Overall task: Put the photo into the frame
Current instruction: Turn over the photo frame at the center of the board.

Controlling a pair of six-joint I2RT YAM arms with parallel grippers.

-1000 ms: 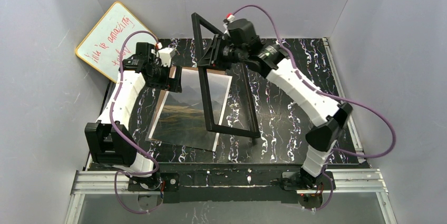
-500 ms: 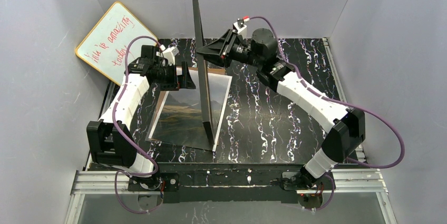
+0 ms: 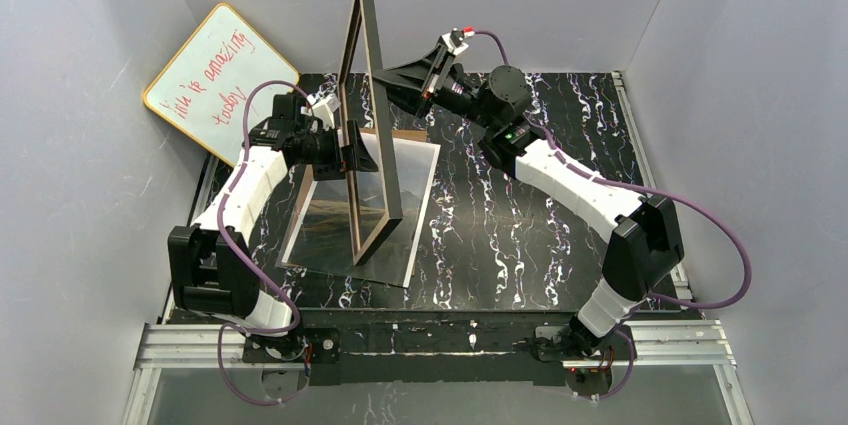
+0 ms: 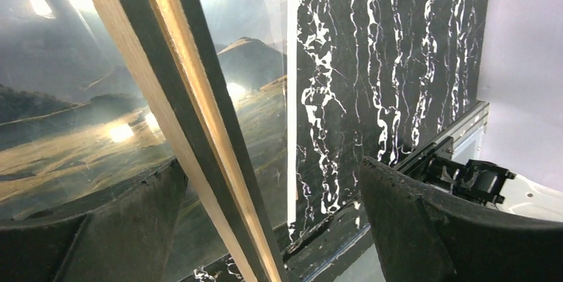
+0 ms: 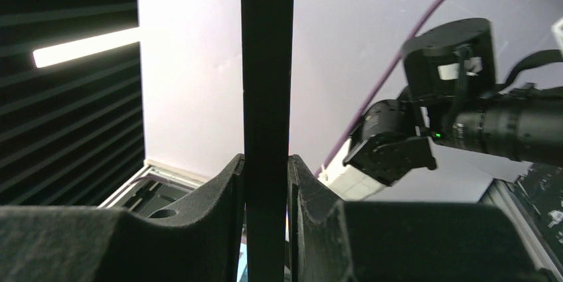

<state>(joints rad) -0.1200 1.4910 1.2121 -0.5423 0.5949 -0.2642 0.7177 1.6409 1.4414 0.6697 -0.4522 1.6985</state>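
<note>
My right gripper (image 3: pixel 387 79) is shut on the upper part of the frame's black rail (image 5: pixel 267 63) and holds the frame (image 3: pixel 392 185) on edge, leaning, with its bottom end low over the photo. Its light wood back faces left. The photo (image 3: pixel 325 230), a misty mountain print, lies flat on the table picture side up. My left gripper (image 3: pixel 352 150) is open, and the frame's rail (image 4: pixel 199 129) passes between its fingers without touching them. One finger (image 4: pixel 99 222) shows through the frame's empty opening; the other (image 4: pixel 425 222) is on the near side.
A brown backing panel (image 3: pixel 405 133) pokes out from under the photo's far edge. A yellow-edged whiteboard (image 3: pixel 210 70) with red writing leans against the back left wall. The black marbled table (image 3: pixel 540 205) ends at grey walls on three sides.
The right gripper has swung the frame from open-faced to on edge, then further, so that the wood back shows. The left gripper moved right until its open fingers straddle the frame.
</note>
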